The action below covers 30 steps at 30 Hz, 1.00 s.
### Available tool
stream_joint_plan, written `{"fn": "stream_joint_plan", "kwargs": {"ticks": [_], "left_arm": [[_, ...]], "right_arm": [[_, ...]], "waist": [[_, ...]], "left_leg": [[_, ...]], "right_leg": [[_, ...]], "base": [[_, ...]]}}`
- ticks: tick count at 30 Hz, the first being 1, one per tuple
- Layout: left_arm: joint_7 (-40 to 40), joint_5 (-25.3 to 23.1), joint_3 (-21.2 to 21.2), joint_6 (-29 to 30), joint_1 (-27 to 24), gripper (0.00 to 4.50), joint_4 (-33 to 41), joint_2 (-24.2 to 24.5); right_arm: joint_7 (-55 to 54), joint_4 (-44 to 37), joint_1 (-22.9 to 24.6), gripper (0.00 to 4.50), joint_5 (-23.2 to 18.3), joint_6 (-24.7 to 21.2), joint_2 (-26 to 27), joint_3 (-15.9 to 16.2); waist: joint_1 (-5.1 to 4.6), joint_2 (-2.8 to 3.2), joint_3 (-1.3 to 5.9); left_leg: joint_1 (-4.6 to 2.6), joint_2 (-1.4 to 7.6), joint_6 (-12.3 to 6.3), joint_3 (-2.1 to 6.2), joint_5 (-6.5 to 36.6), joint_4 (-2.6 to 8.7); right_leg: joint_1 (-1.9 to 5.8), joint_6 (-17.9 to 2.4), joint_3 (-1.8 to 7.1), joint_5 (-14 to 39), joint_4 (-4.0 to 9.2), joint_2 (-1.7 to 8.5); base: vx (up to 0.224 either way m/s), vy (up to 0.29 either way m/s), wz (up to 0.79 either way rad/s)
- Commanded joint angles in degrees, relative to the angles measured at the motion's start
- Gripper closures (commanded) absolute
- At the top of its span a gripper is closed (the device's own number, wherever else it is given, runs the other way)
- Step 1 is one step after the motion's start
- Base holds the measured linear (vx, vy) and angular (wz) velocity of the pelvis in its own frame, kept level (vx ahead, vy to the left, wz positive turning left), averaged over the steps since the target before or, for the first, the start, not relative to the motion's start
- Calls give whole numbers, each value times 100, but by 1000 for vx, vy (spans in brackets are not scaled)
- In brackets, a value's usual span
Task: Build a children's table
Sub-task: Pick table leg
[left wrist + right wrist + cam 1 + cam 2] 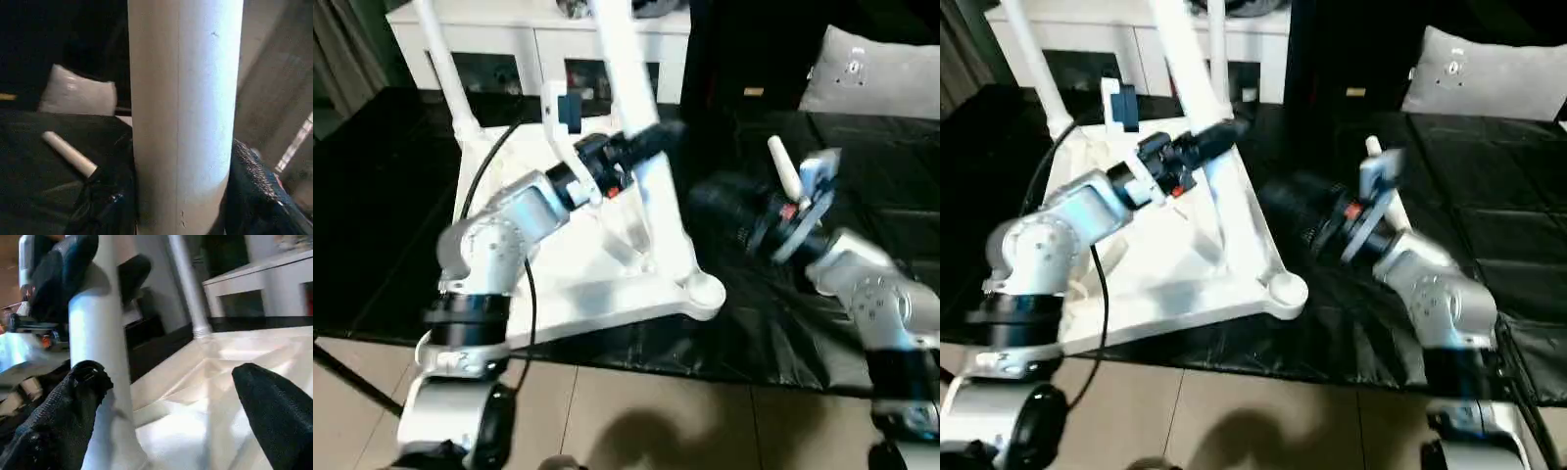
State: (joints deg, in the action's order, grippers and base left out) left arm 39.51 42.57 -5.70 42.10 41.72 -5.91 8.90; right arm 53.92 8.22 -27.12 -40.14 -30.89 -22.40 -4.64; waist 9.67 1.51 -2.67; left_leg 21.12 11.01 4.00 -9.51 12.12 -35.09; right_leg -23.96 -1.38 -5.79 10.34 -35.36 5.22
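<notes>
Table top (pixel 597 284) flipped, 2 legs up, near socket (pixel 703 291) empty; L end effector (pixel 641 147) clamped on leg (pixel 626 69), R end effector (pixel 166 396) spread, 4th leg (pixel 784 167) loose.

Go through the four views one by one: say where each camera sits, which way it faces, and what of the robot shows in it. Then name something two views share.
Left eye view: on the head, looking forward and down at the upturned table top on black sheeting; both silver forearms show.
Right eye view: beside it, same scene, with the right pincer open.
Left wrist view: looks along the left pincer, shut on the leg.
Right wrist view: looks between its own black fingers across the table top.
Shared: both wrist views show the gripped leg; the right one also shows the left pincer on it.
</notes>
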Motion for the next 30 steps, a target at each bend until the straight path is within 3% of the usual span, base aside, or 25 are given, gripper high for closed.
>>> {"fn": "stream_joint_plan", "kwargs": {"ticks": [1,7,10,16,17,30], "left_arm": [[218,53,98,52,-18,265,144,92],[876,44,353,104,-38,265,279,391],[998,-33,509,87,-22,265,323,483],[1216,-495,982,-218,-95,265,487,653],[1225,-571,1058,-254,-104,265,521,675],[1324,-780,1372,-437,-97,265,631,630]], "right_arm": [[193,-200,26,0,-121,-113,-91,55],[803,-577,119,0,-288,-481,-310,268],[937,-539,100,0,48,-379,-439,609],[847,-362,-9,0,317,-421,-339,863],[837,-342,-23,30,345,-447,-323,916],[1031,-191,-73,135,560,-386,-211,1234]], "waist": [[1,-58,403],[4,-68,410],[6,-68,408],[2,-85,409],[-3,-83,404],[-2,-79,415]], "left_leg": [[5,177,-376,35,169,367],[8,173,-348,37,140,369],[10,169,-298,32,154,367],[13,168,-244,34,148,373],[12,173,-233,34,158,380],[19,172,-194,32,176,370]], "right_leg": [[414,-1094,291,724,351,323],[418,-1046,292,753,346,326],[413,-1038,292,808,350,329],[413,-952,301,906,358,338],[411,-943,301,938,365,337],[418,-972,301,873,344,336]], "base": [[0,0,0],[0,0,0],[0,0,0],[0,0,0],[0,0,0],[0,0,0]]}}
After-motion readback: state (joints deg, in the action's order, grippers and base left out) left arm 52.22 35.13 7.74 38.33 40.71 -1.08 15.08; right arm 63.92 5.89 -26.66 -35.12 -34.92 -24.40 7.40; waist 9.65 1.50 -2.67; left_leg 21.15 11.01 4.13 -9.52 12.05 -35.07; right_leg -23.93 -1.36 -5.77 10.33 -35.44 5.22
